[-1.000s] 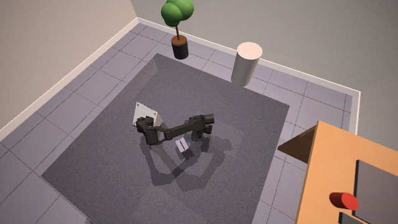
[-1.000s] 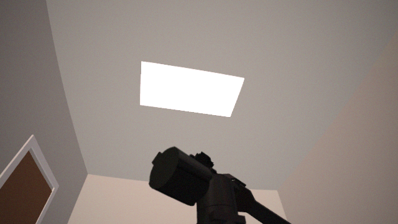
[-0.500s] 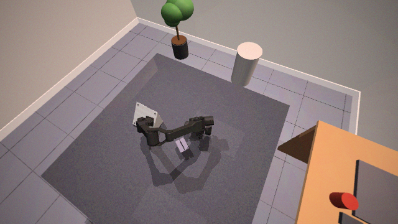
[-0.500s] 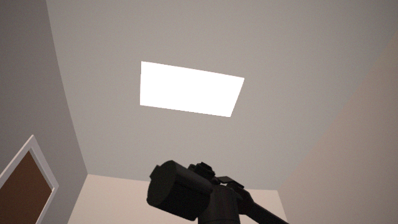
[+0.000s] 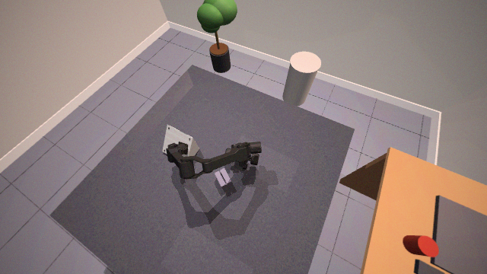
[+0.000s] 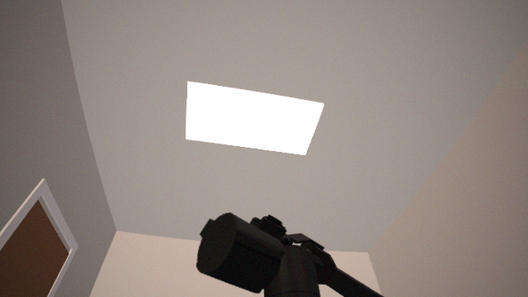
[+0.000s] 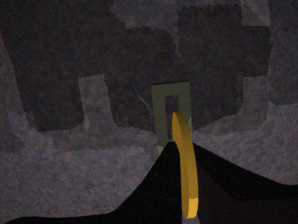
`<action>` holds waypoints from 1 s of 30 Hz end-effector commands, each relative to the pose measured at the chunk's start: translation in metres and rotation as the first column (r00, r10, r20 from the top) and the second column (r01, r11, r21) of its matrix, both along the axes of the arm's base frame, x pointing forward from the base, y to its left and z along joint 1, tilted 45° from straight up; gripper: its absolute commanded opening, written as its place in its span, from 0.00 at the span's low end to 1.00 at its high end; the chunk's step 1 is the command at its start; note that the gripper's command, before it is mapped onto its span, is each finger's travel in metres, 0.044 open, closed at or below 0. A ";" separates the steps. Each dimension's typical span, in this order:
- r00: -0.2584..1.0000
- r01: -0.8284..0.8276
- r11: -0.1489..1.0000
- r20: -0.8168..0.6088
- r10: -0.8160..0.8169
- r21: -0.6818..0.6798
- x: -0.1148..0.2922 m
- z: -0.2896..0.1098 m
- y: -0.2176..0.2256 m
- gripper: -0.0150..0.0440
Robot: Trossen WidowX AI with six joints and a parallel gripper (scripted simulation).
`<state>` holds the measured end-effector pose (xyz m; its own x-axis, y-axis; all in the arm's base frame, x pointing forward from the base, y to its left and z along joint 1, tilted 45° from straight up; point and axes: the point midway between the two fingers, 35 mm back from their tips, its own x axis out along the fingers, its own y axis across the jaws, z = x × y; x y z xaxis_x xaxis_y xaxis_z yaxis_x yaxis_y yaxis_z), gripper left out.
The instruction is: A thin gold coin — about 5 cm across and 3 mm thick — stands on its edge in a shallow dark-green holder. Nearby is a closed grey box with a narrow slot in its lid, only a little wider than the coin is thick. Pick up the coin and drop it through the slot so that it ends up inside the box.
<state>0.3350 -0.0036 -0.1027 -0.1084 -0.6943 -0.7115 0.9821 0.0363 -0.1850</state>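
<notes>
Wrist view, looking down past my own claw [image 7: 182,192]: my two dark fingers have closed on the gold coin [image 7: 184,165], one pressed to each flat face. I see the coin edge-on, a thin yellow sliver. Its long line runs from near to far in this view, straight away from me, with its faces turned left and right. The far tip of the coin overlaps the dark-green holder [image 7: 161,111], a small rectangular frame on the grey mat [image 7: 80,163] just beyond it. I cannot tell whether the coin's lower edge sits in the holder or has already cleared it.

Top view, from high up: my arm [image 5: 213,160] reaches out over the mat, and the grey box [image 5: 224,180] sits on the near side of my forearm, close to my wrist. The coin and holder are hidden under my hand here. The slot in the lid is too small to make out.

By my judgement the grasp is done. Lifting the coin away, carrying it to the box, lining its thin edge up with the slot and releasing it all remain.
</notes>
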 end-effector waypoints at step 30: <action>1.000 -0.004 1.000 0.002 0.004 0.005 0.011 0.056 0.057 0.25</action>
<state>0.3439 0.0466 -0.0530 -0.1101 -0.6950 -0.7106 0.9800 0.0432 -0.1940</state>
